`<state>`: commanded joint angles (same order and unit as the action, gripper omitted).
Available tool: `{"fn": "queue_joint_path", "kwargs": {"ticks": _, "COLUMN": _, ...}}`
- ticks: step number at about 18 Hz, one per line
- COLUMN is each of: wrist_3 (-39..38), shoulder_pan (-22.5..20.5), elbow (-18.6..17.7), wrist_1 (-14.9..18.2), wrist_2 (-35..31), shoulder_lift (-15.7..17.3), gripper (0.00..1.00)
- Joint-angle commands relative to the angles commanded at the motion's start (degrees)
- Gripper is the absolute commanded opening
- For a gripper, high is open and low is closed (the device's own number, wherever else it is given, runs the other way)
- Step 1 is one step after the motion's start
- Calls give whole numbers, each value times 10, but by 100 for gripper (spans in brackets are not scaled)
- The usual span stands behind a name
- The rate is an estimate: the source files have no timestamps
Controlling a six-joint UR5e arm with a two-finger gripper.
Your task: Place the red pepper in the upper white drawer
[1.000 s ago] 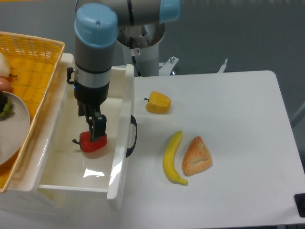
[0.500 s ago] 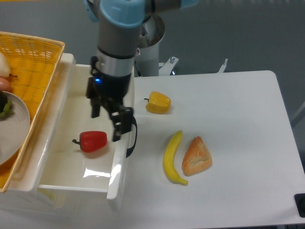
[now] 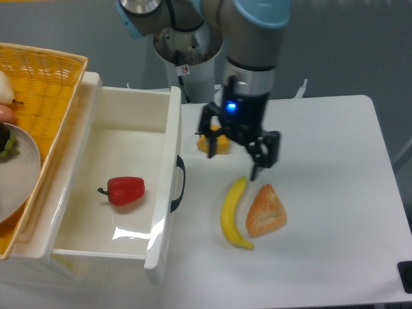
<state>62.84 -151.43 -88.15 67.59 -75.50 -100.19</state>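
The red pepper point(image 3: 126, 190) lies on its side on the floor of the upper white drawer point(image 3: 77, 248), nearer the drawer's front wall than its back, its dark stem pointing to the left. Nothing touches it. The drawer stands pulled out over the left part of the table point(image 3: 322, 257), its dark curved handle point(image 3: 178, 184) on the front wall facing the table's middle. Along the drawer's left side runs a yellow wicker basket point(image 3: 45, 84), with a pale plate point(image 3: 16, 174) showing at the left edge of the view.

The gripper point(image 3: 239, 150) hangs over the table, well apart from the drawer and to the right of its handle. Its two fingers are spread wide and hold nothing; one finger point(image 3: 207, 126) stands just in front of the yellow pepper point(image 3: 217, 143), partly hiding it, and the other points down near the top end of the banana point(image 3: 232, 212). A blue light glows on the wrist above the fingers.

The banana lies lengthwise toward the table's front edge, and just beside it on the right rests a triangular pastry point(image 3: 266, 211).
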Motion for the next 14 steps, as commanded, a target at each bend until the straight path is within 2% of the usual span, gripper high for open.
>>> {"fn": "queue_joint_path", "kwargs": {"ticks": 4, "wrist_3": 39, "shoulder_pan": -40, "elbow": -20, "wrist_1": -4, "wrist_2": -33, "shoulder_lift": -11, "gripper": 100}}
{"fn": "queue_joint_path", "kwargs": {"ticks": 8, "wrist_3": 50, "shoulder_pan": -45, "elbow": -28, "wrist_1": -9, "wrist_2": -132, "shoulder_lift": -47, "gripper": 100}}
{"fn": "queue_joint_path", "kwargs": {"ticks": 10, "wrist_3": 74, "shoulder_pan": -43, "elbow": -31, "wrist_1": -10, "wrist_2": -135, "shoulder_lift": -68, "gripper": 100}}
{"fn": "queue_joint_path", "kwargs": {"ticks": 14, "wrist_3": 105, "shoulder_pan": -46, "elbow": -26, "wrist_1": -46, "wrist_2": -136, "shoulder_lift": -121, "gripper": 100}}
